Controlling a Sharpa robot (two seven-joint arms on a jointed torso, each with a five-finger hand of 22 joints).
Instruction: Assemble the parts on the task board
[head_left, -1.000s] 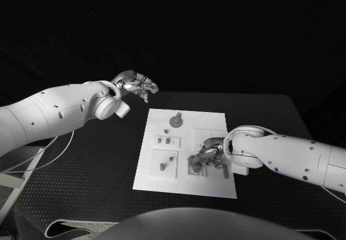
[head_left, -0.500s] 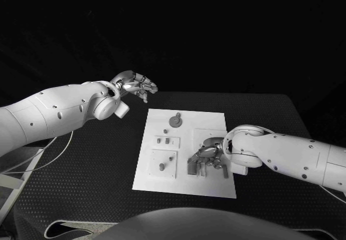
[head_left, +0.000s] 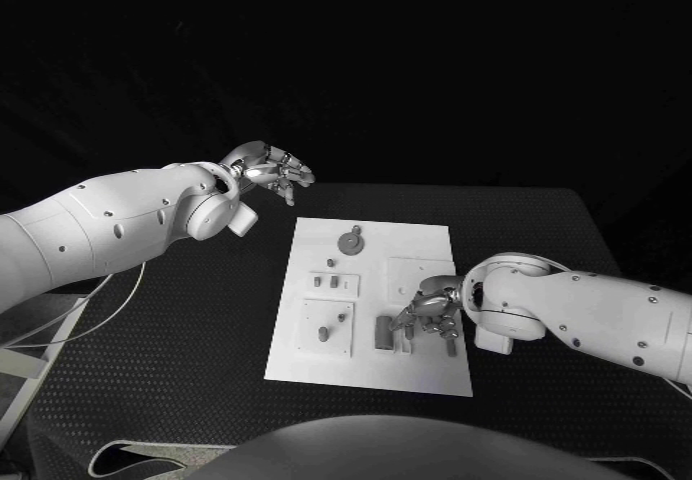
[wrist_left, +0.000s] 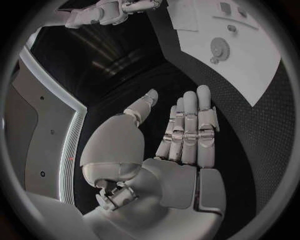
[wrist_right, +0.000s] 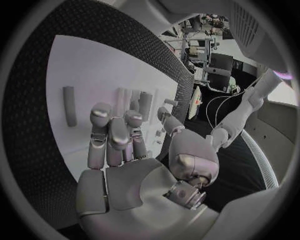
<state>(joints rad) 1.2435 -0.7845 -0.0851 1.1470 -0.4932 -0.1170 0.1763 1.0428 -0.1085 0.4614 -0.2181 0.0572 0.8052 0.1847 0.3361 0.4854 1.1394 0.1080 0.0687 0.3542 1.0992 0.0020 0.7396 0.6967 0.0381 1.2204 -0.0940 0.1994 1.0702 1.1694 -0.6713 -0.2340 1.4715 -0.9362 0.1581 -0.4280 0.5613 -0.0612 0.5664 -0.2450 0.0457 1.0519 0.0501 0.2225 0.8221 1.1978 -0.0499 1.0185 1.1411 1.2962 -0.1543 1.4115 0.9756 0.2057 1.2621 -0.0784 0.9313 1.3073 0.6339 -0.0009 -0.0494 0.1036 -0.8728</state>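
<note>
White task board (head_left: 368, 300) carries small grey parts (head_left: 326, 283) and a round disc (head_left: 352, 240). Right hand (head_left: 430, 312) hovers, grip unclear; left hand (head_left: 271, 170) spread, empty.

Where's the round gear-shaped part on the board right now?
In the head view, the round part lies near the far end of the task board, clear of both hands, just beyond the small pegs.

I see bare table (head_left: 188, 330) left of the board (head_left: 418, 240); my right hand (head_left: 433, 312) crowds its right side.
</note>
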